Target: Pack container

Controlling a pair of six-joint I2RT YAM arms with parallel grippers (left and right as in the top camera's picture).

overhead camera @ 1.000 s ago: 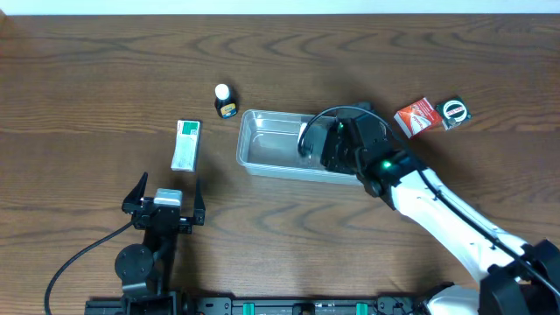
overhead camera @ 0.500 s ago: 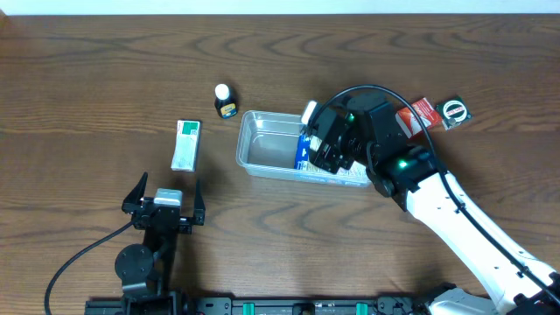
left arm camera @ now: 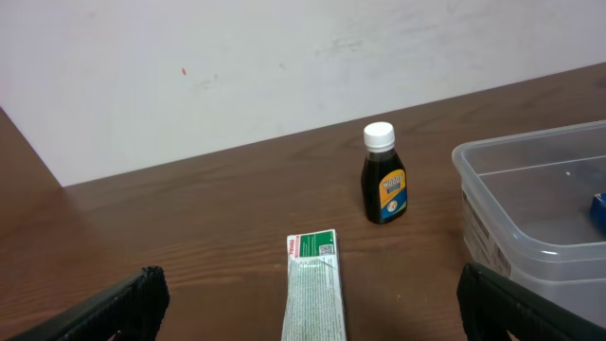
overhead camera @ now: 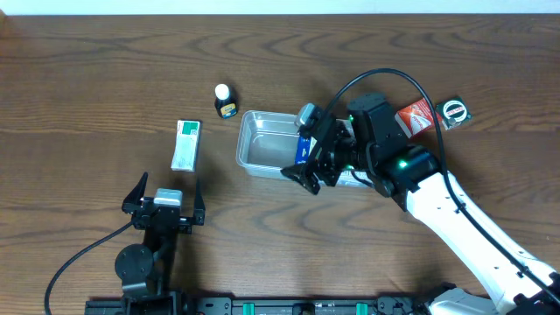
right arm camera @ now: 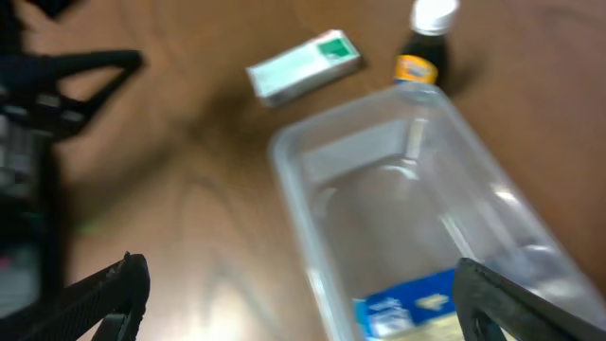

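The container [overhead camera: 262,144] is a clear plastic tub at mid-table, also in the left wrist view [left arm camera: 530,204] and under the right wrist camera [right arm camera: 298,204]. A blue-and-white carton [overhead camera: 304,150] lies in its right half [right arm camera: 407,305], with one corner showing at the left wrist view's edge [left arm camera: 598,210]. My right gripper [overhead camera: 301,147] hovers open above the tub [right arm camera: 303,303], apart from the carton, with nothing between its fingers. At the near left my left gripper [overhead camera: 168,189] stands open and empty [left arm camera: 308,313], short of a green-and-white box [left arm camera: 312,284].
The green-and-white box [overhead camera: 185,144] lies left of the tub [right arm camera: 303,66]. A small dark bottle with a white cap [overhead camera: 224,101] stands at the tub's far left corner [left arm camera: 383,175] [right arm camera: 426,47]. A red box [overhead camera: 416,116] and a black round item [overhead camera: 453,112] sit far right.
My right gripper opened, let go of the blue-and-white carton inside the tub, and lifted away from it. The left arm has not moved.
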